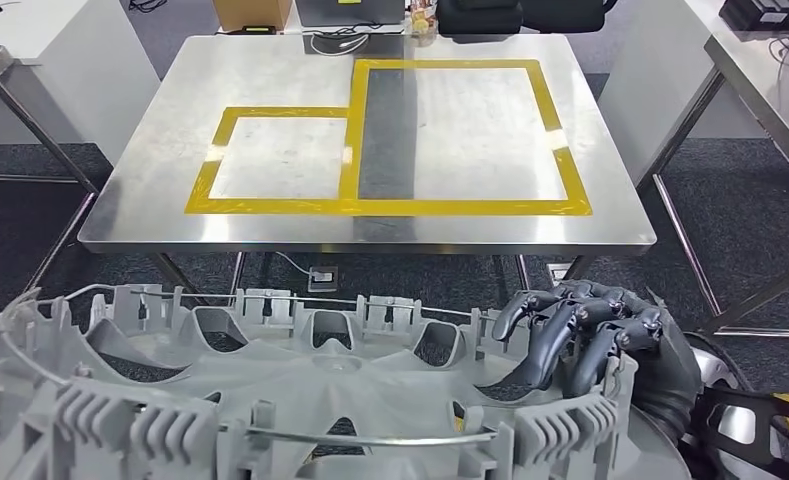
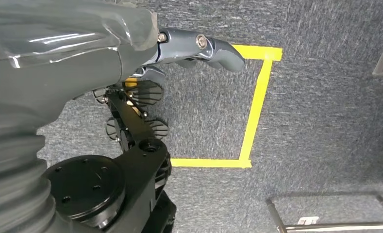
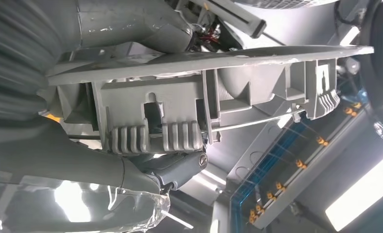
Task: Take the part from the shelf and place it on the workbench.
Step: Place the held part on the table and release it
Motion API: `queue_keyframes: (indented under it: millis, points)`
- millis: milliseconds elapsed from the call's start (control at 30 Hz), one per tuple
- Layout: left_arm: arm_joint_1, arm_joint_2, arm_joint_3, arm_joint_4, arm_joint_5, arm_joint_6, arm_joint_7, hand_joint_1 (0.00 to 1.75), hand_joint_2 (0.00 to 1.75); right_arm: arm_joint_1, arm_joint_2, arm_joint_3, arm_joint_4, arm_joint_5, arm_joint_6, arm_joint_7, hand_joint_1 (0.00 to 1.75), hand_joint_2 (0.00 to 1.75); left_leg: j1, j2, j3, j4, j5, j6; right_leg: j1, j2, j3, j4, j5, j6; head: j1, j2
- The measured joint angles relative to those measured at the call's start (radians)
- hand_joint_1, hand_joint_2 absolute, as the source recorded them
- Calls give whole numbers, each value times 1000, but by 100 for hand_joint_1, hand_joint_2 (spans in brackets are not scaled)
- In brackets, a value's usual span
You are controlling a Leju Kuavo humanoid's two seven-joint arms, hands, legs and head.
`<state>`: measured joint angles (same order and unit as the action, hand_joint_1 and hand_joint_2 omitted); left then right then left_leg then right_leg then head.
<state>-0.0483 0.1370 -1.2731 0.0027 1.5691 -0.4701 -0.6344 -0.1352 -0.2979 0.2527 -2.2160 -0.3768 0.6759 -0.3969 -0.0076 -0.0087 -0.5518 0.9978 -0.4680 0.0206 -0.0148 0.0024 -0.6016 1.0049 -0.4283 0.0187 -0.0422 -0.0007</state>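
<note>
Head view, round grey ribbed part (image 1: 300,400), right hand (image 1: 595,335) gripping its rim, left hand (image 2: 199,48) empty

A steel workbench (image 1: 270,70) is seen ahead, its top marked with two adjoining rectangles of yellow tape (image 1: 350,150). At its far edge a cardboard box (image 1: 252,14) and what may be cables (image 1: 340,42) are set. Grey carpet (image 1: 750,220) is laid beneath.

Right hand (image 1: 595,335) fingers (image 1: 550,340) curled over grey part (image 1: 300,400) rim, apparently gripping; workbench (image 1: 150,170) ahead, well apart.
</note>
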Motion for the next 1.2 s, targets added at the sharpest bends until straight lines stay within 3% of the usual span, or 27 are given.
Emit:
queue_keyframes:
  millis: [67,133,233,267,300,333,400,467,567,633,733,800,833,900,933,967,1033,1100,1133,1200]
  points:
    - [1,0,0,0,0,-1,0,0,175,1,1,0,0,2,0,0,175,175,2,1,0,4,-8,-8,-3,2,3,-3,-3,-14,0,0]
    - [1,1,0,0,0,-2,0,0,175,1,2,0,-1,4,0,0,175,175,6,2,-22,55,-38,-20,-9,3,12,-5,-8,-26,-3,0]
    - [3,1,0,0,0,-2,0,0,175,4,4,0,-2,4,0,-1,175,175,16,3,-128,249,-112,-36,-8,3,24,-5,-19,-36,-6,0]
    - [4,1,0,0,0,-2,0,0,175,7,5,0,-1,4,0,-1,175,175,18,3,-158,291,-117,-38,-8,3,27,-4,-22,-37,-6,0]
    - [5,0,0,0,0,-2,0,0,175,9,5,0,-1,4,0,-2,175,175,19,3,-170,296,-102,-37,-7,4,32,-4,-26,-36,-6,0]
    - [7,1,0,0,0,-2,0,0,175,10,5,0,-1,4,0,-3,175,175,19,4,-161,261,-68,-35,-6,5,38,-5,-31,-35,-6,0]
    - [9,4,0,0,0,-2,0,0,175,11,6,0,-1,3,1,-7,175,175,16,4,-104,123,12,-22,-4,6,54,-6,-41,-30,-5,0]
    - [9,8,0,0,0,-2,0,0,175,10,7,0,-1,3,1,-11,175,175,9,5,-61,27,40,-7,0,8,62,-9,-50,-22,-5,0]
    - [12,13,0,0,0,-2,0,0,175,11,6,0,0,2,3,-19,175,175,4,7,-41,-3,29,15,0,7,66,3,-48,-4,-5,0]
    - [13,14,0,0,0,-4,0,0,175,8,4,-1,2,0,4,-24,175,175,8,6,-17,-14,29,27,-1,5,50,48,-64,0,-2,0]
    - [14,12,0,0,0,-5,0,0,175,7,3,-1,6,-3,4,-32,175,175,8,5,-1,-17,21,33,-1,4,-57,225,-127,-2,1,0]
    - [15,11,0,0,0,-6,0,0,175,8,2,-1,11,-3,4,-33,175,175,8,3,8,-16,10,32,-2,4,-116,287,-135,7,1,0]
    - [15,11,0,0,0,-6,0,0,175,9,2,-1,13,-3,5,-34,175,175,8,2,17,-16,2,30,-3,4,-117,261,-112,16,1,0]
    - [16,10,0,0,0,-8,0,0,175,9,0,-1,16,-2,6,-34,175,175,8,0,38,-16,-16,23,-5,1,-73,122,-30,33,2,0]
    - [17,10,0,0,0,-9,0,0,175,8,0,-1,17,-3,7,-35,175,175,7,-1,48,-15,-26,18,-5,0,-50,58,-4,31,2,0]
    - [17,10,0,0,0,-12,0,0,175,7,-1,0,19,-4,8,-36,175,175,5,-1,51,-14,-35,12,-3,-2,-34,17,9,21,1,0]
    - [18,11,0,0,0,-17,0,0,175,6,-2,0,21,-7,13,-40,175,175,2,1,60,-8,-46,0,0,-2,-23,-2,6,-9,0,0]
    - [18,13,2,0,0,-19,0,0,175,5,-4,0,24,-11,18,-44,175,175,3,3,56,17,-48,-8,-4,1,-7,-4,6,-25,-1,0]
    - [18,13,3,0,0,-19,1,0,175,4,-5,1,25,-12,20,-45,175,175,4,4,38,50,-49,-13,-6,1,3,-4,1,-31,-2,0]
    - [19,14,4,0,0,-19,1,0,175,1,-5,3,26,-15,22,-50,175,175,9,6,-37,167,-72,-24,-7,2,21,-5,-14,-39,-3,0]
